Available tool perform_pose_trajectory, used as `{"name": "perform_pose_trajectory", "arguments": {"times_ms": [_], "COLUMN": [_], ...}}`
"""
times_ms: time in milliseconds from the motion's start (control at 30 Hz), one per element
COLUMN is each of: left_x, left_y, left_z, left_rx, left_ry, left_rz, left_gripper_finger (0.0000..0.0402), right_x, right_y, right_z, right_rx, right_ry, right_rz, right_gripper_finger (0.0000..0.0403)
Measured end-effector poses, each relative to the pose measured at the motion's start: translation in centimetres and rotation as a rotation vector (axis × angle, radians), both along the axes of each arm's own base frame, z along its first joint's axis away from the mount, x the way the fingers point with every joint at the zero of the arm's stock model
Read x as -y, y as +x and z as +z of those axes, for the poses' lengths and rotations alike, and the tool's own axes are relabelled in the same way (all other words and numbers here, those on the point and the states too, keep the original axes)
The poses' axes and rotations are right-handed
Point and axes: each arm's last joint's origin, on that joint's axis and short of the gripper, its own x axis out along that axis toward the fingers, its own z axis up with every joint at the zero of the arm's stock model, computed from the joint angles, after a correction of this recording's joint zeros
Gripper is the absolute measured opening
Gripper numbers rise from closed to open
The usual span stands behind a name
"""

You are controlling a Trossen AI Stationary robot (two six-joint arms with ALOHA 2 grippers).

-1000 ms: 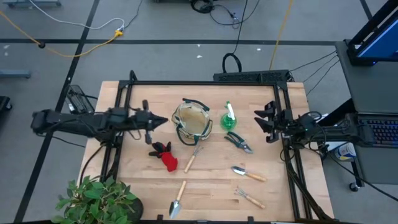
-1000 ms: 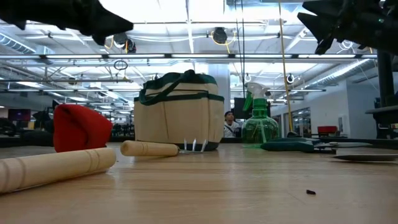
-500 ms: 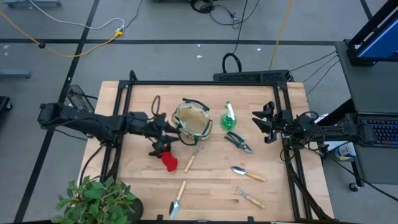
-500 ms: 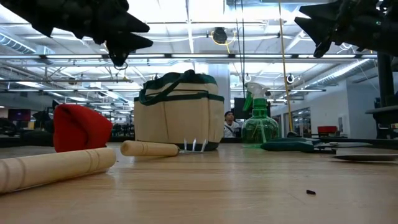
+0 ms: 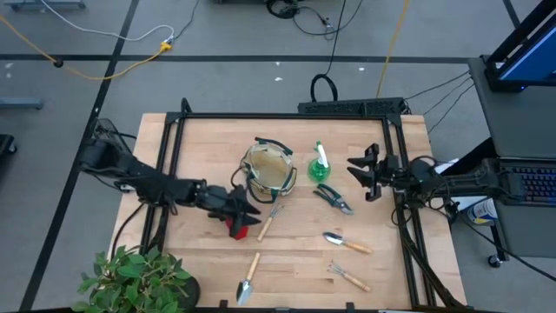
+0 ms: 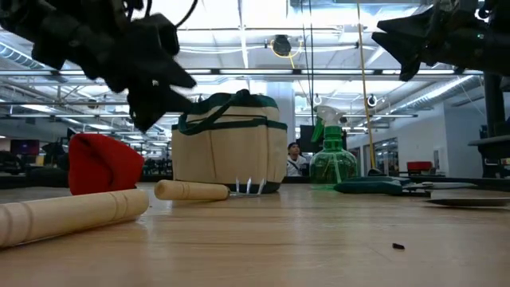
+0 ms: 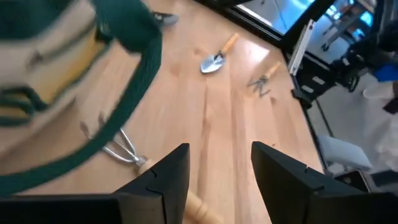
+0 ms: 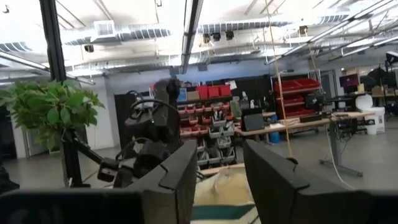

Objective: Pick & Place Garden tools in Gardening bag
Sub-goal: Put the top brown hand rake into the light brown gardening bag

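Nearby, fork (image 5: 268, 221) lies tines toward gardening bag (image 5: 268, 170).

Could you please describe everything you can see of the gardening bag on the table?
The gardening bag is a small round tote of beige fabric with a dark green rim, a green band round its wall and green loop handles. It stands upright and open-topped near the table's middle, beside the green spray bottle. A wooden-handled fork lies with its tines at the bag's base. The left gripper is near it, not touching.
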Motion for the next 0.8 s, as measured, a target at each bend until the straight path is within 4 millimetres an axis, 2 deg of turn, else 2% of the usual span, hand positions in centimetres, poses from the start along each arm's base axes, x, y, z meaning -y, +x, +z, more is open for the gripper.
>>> {"name": "perform_pose_trajectory", "arguments": {"times_ms": [233, 467, 800], "left_x": [1.0, 1.2, 1.9], "left_y": [1.1, 2.0, 3.9], "left_z": [-2.8, -5.4, -6.2], "left_rx": [-0.021, -0.082, -0.093], "left_ry": [-0.009, -0.059, -0.006], "left_rz": [0.003, 0.065, 0.069], "left_gripper_finger": [0.0157, 0.0157, 0.0156], "right_x": [0.0, 0.0, 0.0], "right_y": [0.2, 0.2, 0.2], "right_z": [-0.3, -0.3, -0.2], "right_rx": [-0.02, -0.009, -0.002], "right_ry": [0.045, 0.119, 0.168], "right_rz": [0.015, 0.042, 0.061], "right_gripper_finger": [0.0119, 0.0118, 0.0118]}}
